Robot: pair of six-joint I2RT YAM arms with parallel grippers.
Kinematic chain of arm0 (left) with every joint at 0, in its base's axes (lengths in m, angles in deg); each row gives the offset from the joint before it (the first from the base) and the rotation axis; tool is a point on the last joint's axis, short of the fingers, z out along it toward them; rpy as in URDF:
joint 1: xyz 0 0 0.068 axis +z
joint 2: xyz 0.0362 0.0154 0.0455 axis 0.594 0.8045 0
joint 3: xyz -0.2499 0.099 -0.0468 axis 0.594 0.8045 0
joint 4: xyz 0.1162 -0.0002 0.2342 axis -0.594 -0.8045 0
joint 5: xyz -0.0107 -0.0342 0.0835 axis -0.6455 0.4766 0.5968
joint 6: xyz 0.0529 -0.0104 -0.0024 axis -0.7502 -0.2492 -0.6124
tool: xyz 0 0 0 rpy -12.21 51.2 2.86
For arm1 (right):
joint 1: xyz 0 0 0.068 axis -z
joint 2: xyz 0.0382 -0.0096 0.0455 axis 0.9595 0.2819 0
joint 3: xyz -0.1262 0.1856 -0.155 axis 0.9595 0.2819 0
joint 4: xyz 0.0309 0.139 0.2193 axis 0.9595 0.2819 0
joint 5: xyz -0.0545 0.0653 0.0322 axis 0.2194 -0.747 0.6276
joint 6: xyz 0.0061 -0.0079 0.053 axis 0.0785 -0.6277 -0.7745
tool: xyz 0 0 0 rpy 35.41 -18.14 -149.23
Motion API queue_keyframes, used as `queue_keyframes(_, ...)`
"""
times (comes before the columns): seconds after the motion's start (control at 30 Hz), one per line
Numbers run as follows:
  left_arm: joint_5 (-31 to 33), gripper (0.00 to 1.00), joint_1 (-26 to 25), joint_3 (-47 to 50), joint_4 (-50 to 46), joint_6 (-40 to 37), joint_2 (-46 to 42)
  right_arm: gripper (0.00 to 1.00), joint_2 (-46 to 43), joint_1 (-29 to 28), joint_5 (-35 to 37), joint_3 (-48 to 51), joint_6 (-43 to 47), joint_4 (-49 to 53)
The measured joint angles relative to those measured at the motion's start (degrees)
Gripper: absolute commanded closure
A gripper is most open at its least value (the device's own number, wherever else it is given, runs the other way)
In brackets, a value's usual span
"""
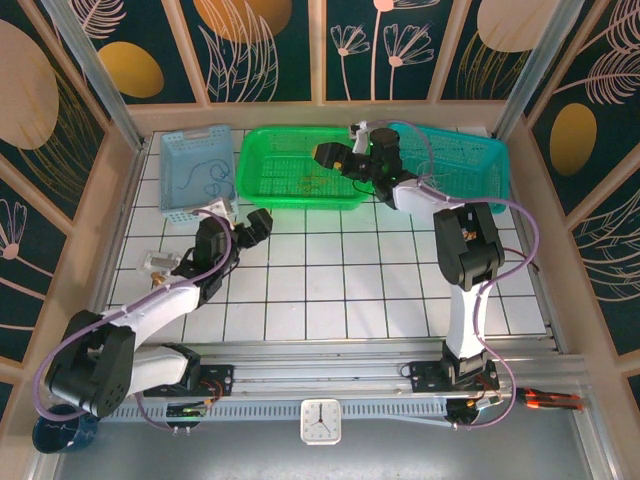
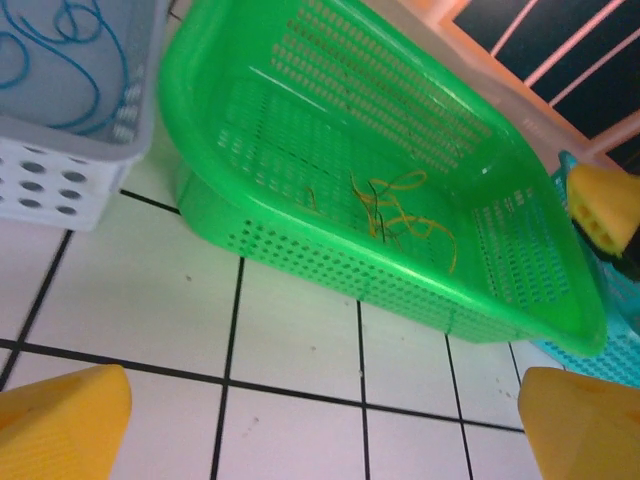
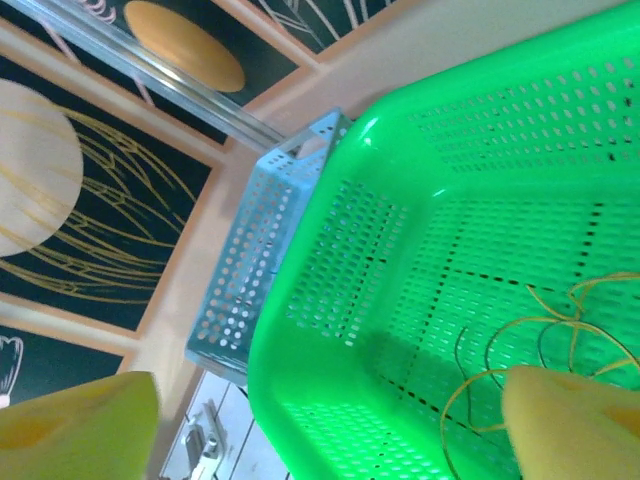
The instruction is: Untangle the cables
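We've got the left fingers [image 2: 60,425] spread wide with nothing between their finely ribbed yellow pads, hovering over the white tiled table [image 2: 300,340] just beside the green basket [image 2: 300,262]. The right fingers [image 3: 575,425] are likewise apart and empty, above that basket's floor. The cables [image 2: 400,212] we see there are thin tan-gold wires, floppy, curled in loose overlapping loops on the perforated bottom near the middle; one thin blue wire [image 2: 75,55] squiggles in the pale blue basket [image 2: 60,180] alongside, and both baskets are glossy moulded plastic, rectangular with rounded corners and slotted or round-holed walls.
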State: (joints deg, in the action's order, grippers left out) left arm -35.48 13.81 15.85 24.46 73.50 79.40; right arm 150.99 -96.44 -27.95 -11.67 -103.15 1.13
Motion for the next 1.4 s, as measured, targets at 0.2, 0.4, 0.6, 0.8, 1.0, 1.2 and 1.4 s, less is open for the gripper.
queue_keyframes(0.2,-1.05,0.01,3.98,-1.66,-1.99,-1.33,-2.34,0.01,-8.87,0.00,3.21,5.14,3.76,4.33)
queue_keyframes(0.4,2.93,0.01,5.60,-3.32,-3.48,-6.45,-4.59,0.01,-25.53,0.00,10.51,14.99,9.97,6.99)
queue_keyframes(0.6,10.10,0.01,8.61,-3.21,-1.70,-16.09,-6.38,0.01,-41.88,0.74,26.08,29.68,16.50,6.86)
queue_keyframes(0.8,16.35,0.01,11.50,4.72,12.28,-25.05,-6.27,0.01,-51.71,4.66,42.16,47.28,22.14,1.88)
queue_keyframes(1.0,22.47,0.01,13.22,14.34,23.69,-31.80,-2.03,0.01,-52.83,10.71,50.53,56.61,27.02,-2.32)
queue_keyframes(1.2,22.49,0.01,16.61,16.98,35.15,-35.15,3.48,0.01,-47.95,13.84,55.39,63.08,31.82,-13.88)
queue_keyframes(1.4,16.65,0.01,19.98,17.42,44.17,-35.58,12.76,0.01,-37.46,16.79,53.05,72.41,35.74,-34.56)
